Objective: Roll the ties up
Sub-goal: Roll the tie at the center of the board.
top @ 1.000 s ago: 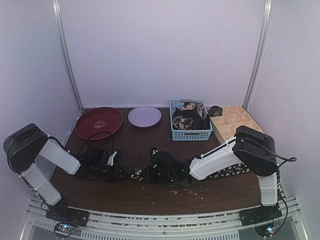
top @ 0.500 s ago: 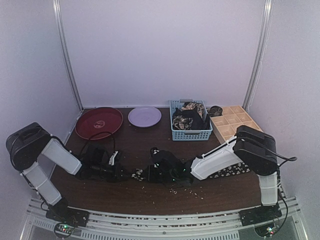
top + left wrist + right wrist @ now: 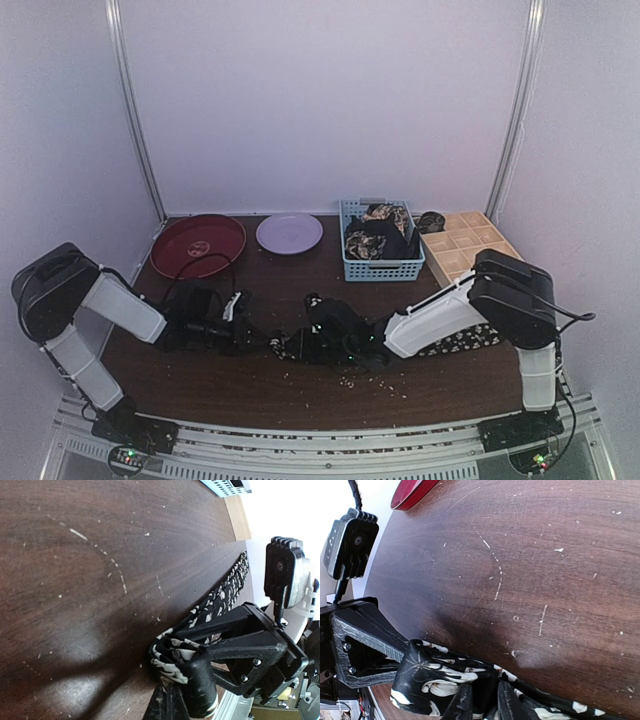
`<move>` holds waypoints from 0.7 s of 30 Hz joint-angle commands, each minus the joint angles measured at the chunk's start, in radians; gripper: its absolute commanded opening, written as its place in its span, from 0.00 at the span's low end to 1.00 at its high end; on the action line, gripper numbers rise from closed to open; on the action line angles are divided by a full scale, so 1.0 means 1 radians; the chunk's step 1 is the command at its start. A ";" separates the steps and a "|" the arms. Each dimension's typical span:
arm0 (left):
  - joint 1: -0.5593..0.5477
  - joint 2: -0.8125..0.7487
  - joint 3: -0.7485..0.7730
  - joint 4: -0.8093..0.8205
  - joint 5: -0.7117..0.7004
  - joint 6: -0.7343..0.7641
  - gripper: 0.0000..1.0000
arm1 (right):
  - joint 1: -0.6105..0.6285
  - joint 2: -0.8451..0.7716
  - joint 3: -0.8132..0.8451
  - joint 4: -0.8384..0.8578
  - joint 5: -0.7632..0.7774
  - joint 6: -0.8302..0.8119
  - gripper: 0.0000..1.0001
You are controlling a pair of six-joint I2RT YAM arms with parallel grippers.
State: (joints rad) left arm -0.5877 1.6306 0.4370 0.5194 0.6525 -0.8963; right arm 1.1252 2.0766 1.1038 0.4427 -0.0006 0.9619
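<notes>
One tie (image 3: 462,340), black with cream flowers, lies along the front of the dark table and runs under my right arm. Its left end is wound into a small roll (image 3: 172,652). My left gripper (image 3: 172,682) is shut on that roll from the left. My right gripper (image 3: 482,697) meets it from the right, its two fingers a little apart and closed on the tie's fabric (image 3: 437,677) beside the roll. In the top view both grippers (image 3: 258,338) (image 3: 292,347) sit almost tip to tip. More ties (image 3: 375,236) are piled in the blue basket.
The blue mesh basket (image 3: 383,268) stands at the back right, with a tan gridded tray (image 3: 470,245) next to it and a dark speckled bundle (image 3: 432,222) between them. A red plate (image 3: 197,245) and a purple plate (image 3: 289,232) lie at the back left.
My left gripper has moved right with the rolled end, closing the gap to the right gripper. The right arm has hardly moved.
</notes>
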 commanded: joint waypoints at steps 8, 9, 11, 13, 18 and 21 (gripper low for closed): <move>-0.041 -0.005 0.069 -0.042 -0.010 0.039 0.00 | -0.005 -0.049 -0.042 -0.011 0.019 -0.028 0.12; -0.046 -0.003 0.075 -0.045 -0.014 0.041 0.00 | -0.007 -0.053 -0.047 -0.010 0.024 -0.027 0.12; -0.054 0.001 0.084 -0.059 -0.025 0.046 0.00 | -0.007 -0.061 -0.059 -0.012 0.037 -0.028 0.12; -0.061 0.003 0.095 -0.072 -0.035 0.051 0.00 | -0.011 -0.074 -0.074 -0.012 0.049 -0.026 0.12; -0.075 0.008 0.114 -0.098 -0.055 0.059 0.00 | -0.017 -0.095 -0.108 -0.009 0.069 -0.022 0.16; -0.085 0.015 0.125 -0.100 -0.060 0.056 0.00 | -0.019 -0.109 -0.128 0.003 0.075 -0.023 0.16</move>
State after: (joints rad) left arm -0.6575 1.6310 0.5297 0.4210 0.6121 -0.8608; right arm 1.1164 2.0083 1.0073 0.4450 0.0376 0.9459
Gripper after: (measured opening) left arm 0.003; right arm 0.161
